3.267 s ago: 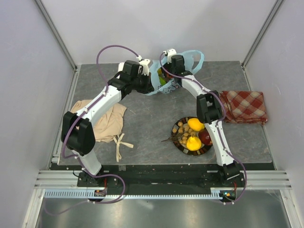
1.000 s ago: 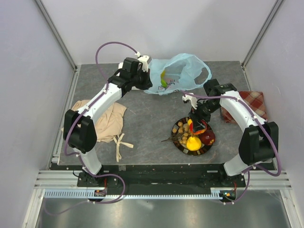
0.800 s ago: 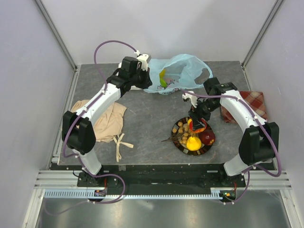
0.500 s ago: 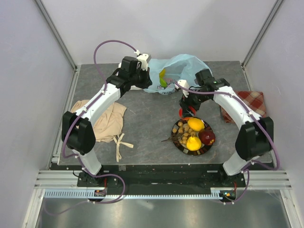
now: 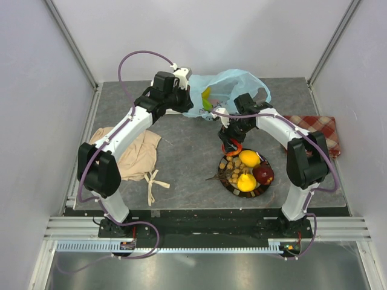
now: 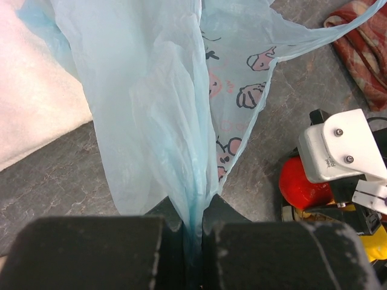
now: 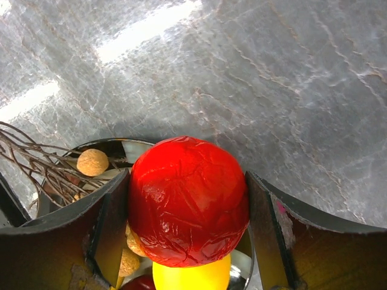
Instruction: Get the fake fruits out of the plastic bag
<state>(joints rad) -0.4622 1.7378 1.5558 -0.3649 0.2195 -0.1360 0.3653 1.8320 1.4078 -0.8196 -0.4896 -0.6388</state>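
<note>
The light-blue plastic bag lies at the back of the table, with a yellow-green fruit showing through its left side. My left gripper is shut on a gathered fold of the bag. My right gripper is shut on a glossy red fruit, just above the far-left rim of a dark plate. On the plate lie a yellow lemon, a yellow pear, a dark-red apple and a tan berry cluster.
A beige cloth lies at the left, partly under my left arm. A red checked cloth lies at the right, behind my right arm. Grey walls with metal rails enclose the table.
My right gripper, still holding the red fruit, has moved from over the plate's middle toward its far-left rim, nearer the bag. The left gripper keeps its pinch on the bag.
</note>
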